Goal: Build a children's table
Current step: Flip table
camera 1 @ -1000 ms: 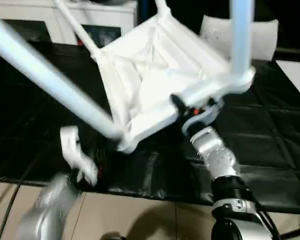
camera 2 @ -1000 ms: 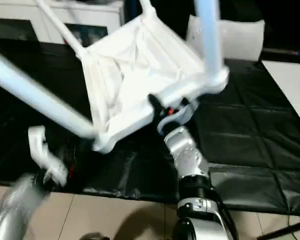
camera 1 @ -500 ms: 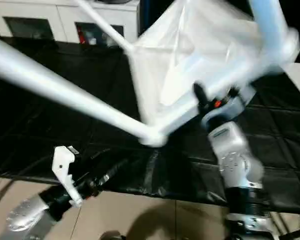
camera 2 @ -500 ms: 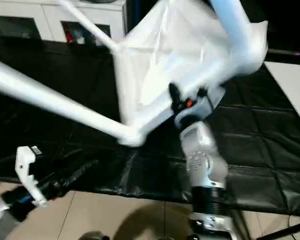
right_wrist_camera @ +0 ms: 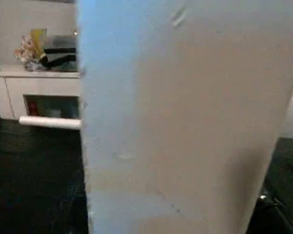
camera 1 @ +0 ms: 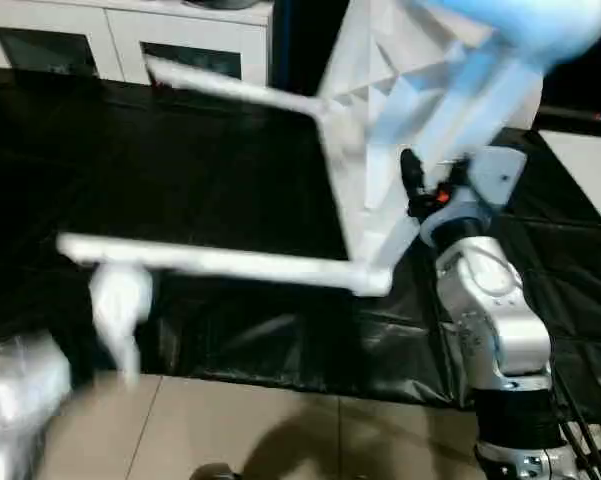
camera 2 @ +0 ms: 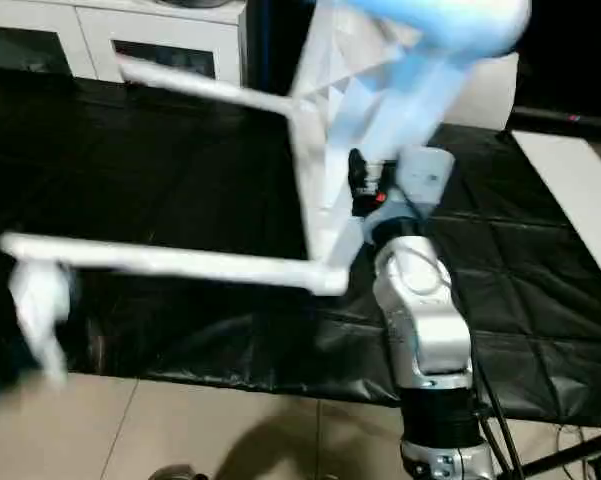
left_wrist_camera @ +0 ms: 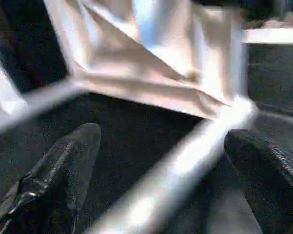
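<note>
Children's table [camera 1: 380,150]: white plastic, held up off the black-covered work table [camera 1: 180,150] and tipped on its side — the ribbed underside of the top faces the camera, and the top stands nearly on edge.
Legs: one tapered leg [camera 1: 220,262] runs level toward the robot's left from the low corner socket; another [camera 1: 235,88] runs the same way from the far corner, higher in the head views; a third, pale blue and blurred, crosses close to the camera near the top of those views.
Right gripper [camera 1: 425,190]: raised on its silver forearm, clamped on the near rim of the tabletop — one black finger shows against the ribbed side, with an orange-red spot beside it. In the right wrist view the tabletop's white rim [right_wrist_camera: 185,122] stands right in front of the camera.
Left gripper [left_wrist_camera: 161,165]: its two black fingers [left_wrist_camera: 63,165] stand wide apart, and a leg passes between them with no pad seen touching it. In the head views the left arm is a white blur [camera 1: 120,310] at the table's near edge, just under the tip of the level leg.
Background: a white cabinet [camera 1: 130,35] with glass doors stands behind the work table; pale floor shows in front of it.
</note>
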Controlling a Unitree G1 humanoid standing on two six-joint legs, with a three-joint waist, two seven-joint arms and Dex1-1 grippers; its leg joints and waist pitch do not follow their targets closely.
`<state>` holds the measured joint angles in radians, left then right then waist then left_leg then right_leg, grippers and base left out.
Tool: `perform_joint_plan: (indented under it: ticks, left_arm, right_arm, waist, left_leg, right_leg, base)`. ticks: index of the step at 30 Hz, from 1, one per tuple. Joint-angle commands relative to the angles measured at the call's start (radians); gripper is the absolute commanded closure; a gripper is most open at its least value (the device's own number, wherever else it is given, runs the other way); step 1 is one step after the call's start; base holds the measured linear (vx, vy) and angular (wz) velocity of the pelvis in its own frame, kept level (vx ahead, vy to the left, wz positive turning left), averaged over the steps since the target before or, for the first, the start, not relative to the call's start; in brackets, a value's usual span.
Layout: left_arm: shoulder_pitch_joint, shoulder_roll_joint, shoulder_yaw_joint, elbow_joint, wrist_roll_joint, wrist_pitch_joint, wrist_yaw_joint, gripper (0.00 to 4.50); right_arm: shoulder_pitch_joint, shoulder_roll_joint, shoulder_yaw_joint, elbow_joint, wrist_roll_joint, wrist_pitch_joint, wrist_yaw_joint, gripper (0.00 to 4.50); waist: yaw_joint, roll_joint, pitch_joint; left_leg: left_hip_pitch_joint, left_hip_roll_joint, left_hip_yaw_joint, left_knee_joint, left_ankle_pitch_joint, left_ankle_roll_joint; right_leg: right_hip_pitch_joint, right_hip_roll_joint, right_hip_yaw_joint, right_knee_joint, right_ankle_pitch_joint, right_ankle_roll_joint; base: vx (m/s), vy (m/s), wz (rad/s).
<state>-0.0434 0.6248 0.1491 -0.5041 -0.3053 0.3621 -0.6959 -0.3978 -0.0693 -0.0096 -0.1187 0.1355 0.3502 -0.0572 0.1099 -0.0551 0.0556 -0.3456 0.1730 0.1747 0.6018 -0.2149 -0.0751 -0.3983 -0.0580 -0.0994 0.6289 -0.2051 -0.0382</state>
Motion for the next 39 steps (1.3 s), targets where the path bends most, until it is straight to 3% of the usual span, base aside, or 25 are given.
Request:
perform_joint_plan:
  ticks: [1,2,4,8,10,13,16,26,27,29,30,31,32,33,34,35,36,37,39]
  left_arm:
    - [-0.021,0.019,0.017,-0.021,0.023,0.021,0.020,0.00]
    - [-0.051,0.042,0.017,-0.026,0.046,0.011,0.017,0.00]
    - [-0.100,0.068,0.013,-0.031,0.095,-0.014,0.016,0.00]
    - [-0.229,0.096,-0.022,-0.072,0.144,-0.047,0.033,0.00]
    - [-0.264,0.110,-0.038,-0.081,0.157,-0.059,0.038,0.00]
    - [-0.365,0.135,-0.043,-0.056,0.238,-0.128,0.079,0.00]
    - [-0.404,0.159,-0.036,-0.026,0.288,-0.150,0.096,0.00]
    - [-0.532,0.202,-0.082,0.135,0.406,-0.260,0.123,0.00]
    - [-0.557,0.206,-0.094,0.178,0.429,-0.290,0.132,0.00]
    - [-0.574,0.207,-0.101,0.205,0.439,-0.305,0.134,0.00]
    - [-0.597,0.211,-0.110,0.242,0.457,-0.317,0.141,0.00]
    - [-0.635,0.219,-0.126,0.306,0.494,-0.338,0.155,0.00]
    - [-0.646,0.221,-0.129,0.326,0.505,-0.344,0.161,0.00]
    - [-0.655,0.218,-0.131,0.345,0.507,-0.350,0.161,0.00]
    - [-0.662,0.214,-0.132,0.360,0.507,-0.355,0.161,0.29]
    - [-0.670,0.210,-0.133,0.374,0.509,-0.362,0.167,0.29]
    - [-0.674,0.208,-0.133,0.382,0.511,-0.368,0.170,0.36]
    - [-0.680,0.206,-0.135,0.392,0.512,-0.373,0.170,0.36]
    - [-0.696,0.201,-0.142,0.419,0.517,-0.391,0.170,0.54]
  right_arm:
    - [-0.013,-0.027,-0.020,-0.030,-0.046,0.024,-0.045,2.57]
    - [-0.019,-0.032,-0.011,-0.028,-0.069,0.025,-0.057,2.58]
    - [-0.030,-0.038,0.002,-0.020,-0.104,0.024,-0.076,2.58]
    - [-0.048,-0.027,0.019,0.022,-0.153,0.017,-0.104,2.59]
    - [-0.054,-0.022,0.024,0.039,-0.157,0.013,-0.110,2.59]
    - [-0.066,0.026,0.034,0.099,-0.080,0.016,-0.053,2.59]
    - [-0.064,0.034,0.040,0.100,-0.081,0.017,-0.050,1.89]
    - [-0.015,0.022,0.066,0.054,-0.080,0.006,0.011,1.08]
    - [0.003,0.017,0.066,0.033,-0.082,0.008,0.018,1.06]
    - [0.016,0.013,0.065,0.016,-0.081,0.010,0.025,0.87]
    - [0.036,0.005,0.065,-0.011,-0.082,0.012,0.033,0.87]
    - [0.073,-0.013,0.068,-0.062,-0.080,0.015,0.056,0.65]
    - [0.085,-0.019,0.068,-0.079,-0.078,0.017,0.064,0.60]
    - [0.099,-0.022,0.063,-0.101,-0.080,0.021,0.062,0.56]
    - [0.109,-0.025,0.059,-0.119,-0.080,0.026,0.062,0.49]
    - [0.124,-0.031,0.058,-0.148,-0.073,0.037,0.072,0.49]
    - [0.131,-0.035,0.058,-0.162,-0.069,0.043,0.078,0.26]
    - [0.145,-0.043,0.057,-0.188,-0.063,0.046,0.089,0.26]
    - [0.173,-0.059,0.056,-0.236,-0.036,0.050,0.128,0.15]
  waist:
    - [-0.009,0.013,-0.051]
    - [-0.010,0.005,-0.049]
    - [-0.008,0.012,-0.054]
    - [-0.004,0.011,-0.057]
    - [-0.006,0.009,-0.056]
    - [-0.008,0.008,-0.054]
    - [-0.014,0.007,-0.055]
    - [-0.017,0.009,-0.059]
    - [-0.016,0.014,-0.060]
    - [-0.015,0.012,-0.059]
    - [-0.016,0.019,-0.059]
    - [-0.015,0.017,-0.057]
    - [-0.011,0.023,-0.060]
    - [-0.011,0.019,-0.060]
    - [-0.010,0.018,-0.060]
    - [-0.009,0.026,-0.058]
    - [-0.010,0.022,-0.059]
    - [-0.009,0.031,-0.059]
    - [-0.008,0.027,-0.057]
  left_leg:
    - [0.004,0.050,-0.022,-0.081,-0.128,-0.044]
    - [0.001,0.050,-0.021,-0.080,-0.120,-0.043]
    - [0.005,0.051,-0.021,-0.076,-0.094,-0.048]
    - [0.007,0.051,-0.021,-0.076,-0.080,-0.059]
    - [0.003,0.050,-0.022,-0.076,-0.091,-0.066]
    - [-0.001,0.048,-0.021,-0.075,-0.116,-0.063]
    - [-0.003,0.049,-0.023,-0.074,-0.120,-0.067]
    - [-0.003,0.049,-0.025,-0.072,-0.108,-0.068]
    - [-0.001,0.049,-0.025,-0.072,-0.109,-0.069]
    - [-0.001,0.050,-0.027,-0.074,-0.118,-0.068]
    - [-0.002,0.052,-0.029,-0.075,-0.121,-0.071]
    - [0.000,0.051,-0.027,-0.074,-0.125,-0.068]
    - [0.003,0.051,-0.027,-0.071,-0.122,-0.069]
    - [0.001,0.050,-0.029,-0.073,-0.119,-0.066]
    - [0.000,0.052,-0.030,-0.075,-0.122,-0.068]
    - [0.002,0.052,-0.031,-0.075,-0.129,-0.068]
    - [0.002,0.054,-0.031,-0.075,-0.137,-0.068]
    - [0.002,0.054,-0.032,-0.075,-0.141,-0.070]
    - [0.002,0.053,-0.031,-0.075,-0.156,-0.063]
  right_leg:
    - [0.054,-0.084,0.081,-0.071,-0.184,-0.028]
    - [0.055,-0.085,0.082,-0.073,-0.194,-0.021]
    - [0.049,-0.082,0.082,-0.068,-0.178,-0.018]
    - [0.050,-0.080,0.081,-0.056,-0.102,-0.045]
    - [0.054,-0.083,0.081,-0.054,-0.104,-0.053]
    - [0.055,-0.085,0.083,-0.064,-0.166,-0.041]
    - [0.055,-0.085,0.082,-0.067,-0.212,-0.019]
    - [0.055,-0.085,0.081,-0.061,-0.159,-0.045]
    - [0.054,-0.086,0.082,-0.060,-0.154,-0.051]
    - [0.055,-0.087,0.081,-0.063,-0.159,-0.053]
    - [0.055,-0.089,0.081,-0.061,-0.157,-0.062]
    - [0.053,-0.086,0.081,-0.068,-0.166,-0.056]
    - [0.052,-0.085,0.082,-0.064,-0.137,-0.053]
    - [0.056,-0.085,0.081,-0.064,-0.125,-0.054]
    - [0.057,-0.090,0.080,-0.063,-0.135,-0.060]
    - [0.055,-0.090,0.080,-0.065,-0.145,-0.063]
    - [0.056,-0.091,0.080,-0.065,-0.146,-0.069]
    - [0.055,-0.092,0.080,-0.064,-0.146,-0.074]
    - [0.057,-0.091,0.080,-0.070,-0.159,-0.073]
  base:
    - [0.000,0.000,0.00]
    - [0.000,0.000,0.00]
    - [0.000,0.000,0.00]
    - [0.000,0.000,0.00]
    - [0.000,0.000,0.00]
    - [0.000,0.000,0.00]
    - [0.000,0.000,0.00]
    - [0.000,0.000,0.00]
    - [0.000,0.000,0.00]
    - [0.000,0.000,0.00]
    - [0.000,0.000,0.00]
    - [0.000,0.000,0.00]
    - [0.000,0.000,0.00]
    - [0.000,0.000,0.00]
    - [0.000,0.000,0.00]
    - [0.000,0.000,0.00]
    - [0.000,0.000,0.00]
    - [0.000,0.000,0.00]
    - [0.000,0.000,0.00]
